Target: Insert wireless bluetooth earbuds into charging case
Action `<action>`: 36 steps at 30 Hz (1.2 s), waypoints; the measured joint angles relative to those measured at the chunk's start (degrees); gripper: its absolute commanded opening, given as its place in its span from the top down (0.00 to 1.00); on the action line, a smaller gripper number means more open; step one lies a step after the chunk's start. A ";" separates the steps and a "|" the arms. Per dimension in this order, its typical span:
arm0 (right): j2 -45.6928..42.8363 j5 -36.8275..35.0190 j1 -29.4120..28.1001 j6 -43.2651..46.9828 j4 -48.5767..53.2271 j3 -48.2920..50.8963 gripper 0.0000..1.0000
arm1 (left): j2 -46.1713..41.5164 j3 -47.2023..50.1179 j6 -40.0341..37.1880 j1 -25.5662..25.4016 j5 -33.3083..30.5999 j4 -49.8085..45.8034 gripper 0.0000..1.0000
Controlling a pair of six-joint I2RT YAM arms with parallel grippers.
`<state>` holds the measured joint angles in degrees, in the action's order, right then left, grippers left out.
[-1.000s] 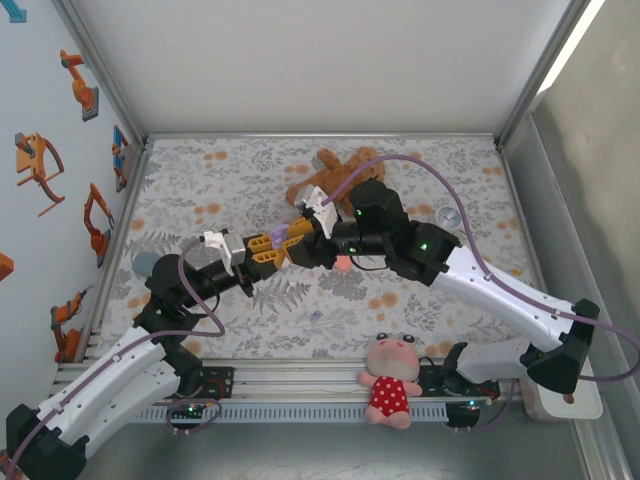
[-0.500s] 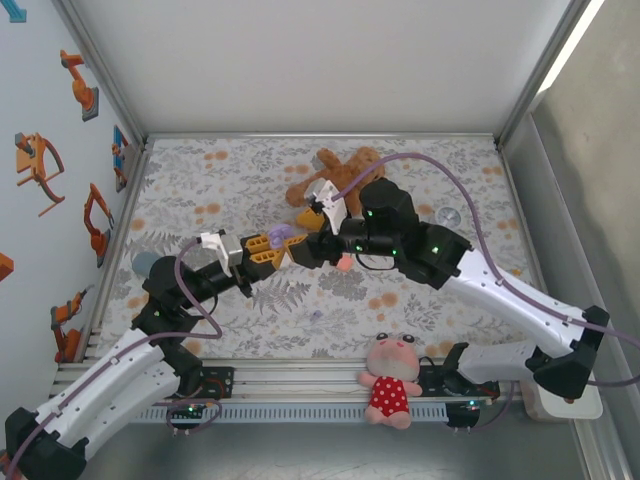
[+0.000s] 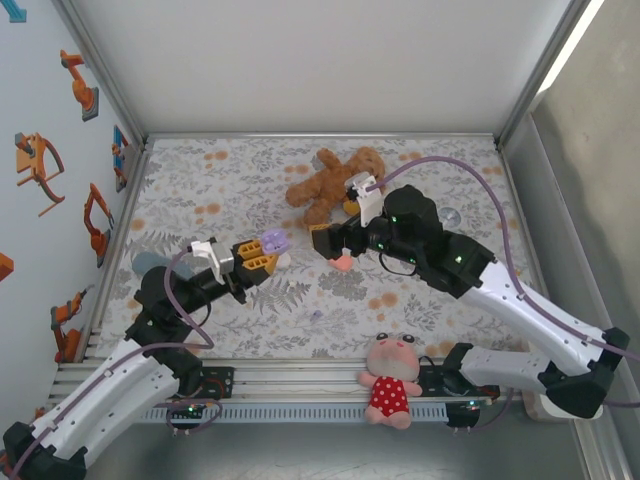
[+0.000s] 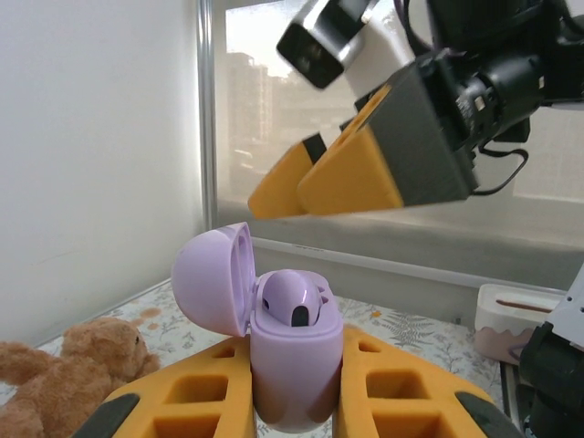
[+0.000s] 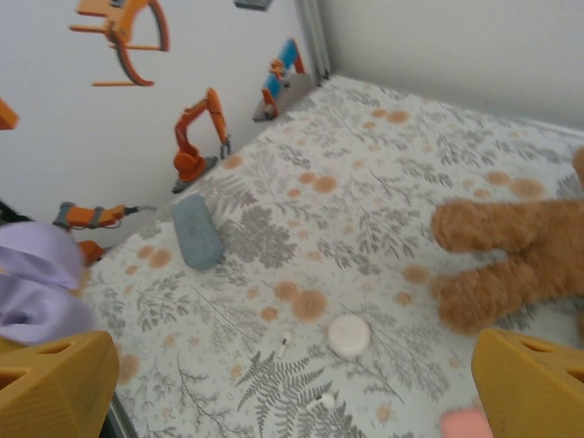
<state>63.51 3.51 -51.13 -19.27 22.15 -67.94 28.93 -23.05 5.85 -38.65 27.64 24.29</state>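
My left claw [image 4: 292, 394] is pinched on the purple charging case [image 4: 294, 370], holding it upright above the tabletop [image 3: 420, 175], left of centre, with its lid [image 4: 212, 281] swung open. 1 purple earbud [image 4: 290, 299] sits in the case, so that part looks done. I cannot tell whether the other socket is filled. My right claw [image 5: 292, 388] is spread wide and carries nothing; it hangs just to the right of the case, apart from it. A small purple speck [image 3: 316, 314] lies on the tabletop nearer to me, and I judge it may be the 2nd earbud, though it is too small to be sure. If so, picking it up, seating it and closing the lid are left.
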 measured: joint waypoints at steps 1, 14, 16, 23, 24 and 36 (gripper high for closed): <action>0.35 -0.26 0.52 -1.07 0.81 0.90 0.02 | -0.70 0.42 0.15 0.00 -0.26 -0.13 0.97; 15.10 -1.53 -2.51 -6.47 4.57 7.74 0.00 | -6.16 2.34 1.60 0.00 -2.58 -1.84 0.96; 18.38 -2.34 -4.52 -6.47 4.61 8.52 0.00 | -6.58 2.34 1.66 0.00 -2.78 -2.10 0.96; 27.19 -5.09 -8.04 -6.80 4.52 9.51 0.01 | -7.37 2.34 1.84 0.00 -3.23 -2.36 0.96; 28.24 -5.14 -8.28 -6.88 4.33 9.55 0.01 | -7.43 2.34 1.84 0.00 -3.23 -2.45 0.96; 36.00 -5.11 -9.75 -6.88 3.54 9.60 0.01 | -7.50 2.34 1.84 0.00 -3.69 -2.58 0.96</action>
<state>99.50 -1.61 -60.88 -26.15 25.69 -58.35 21.43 -20.71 7.68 -38.65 23.94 21.71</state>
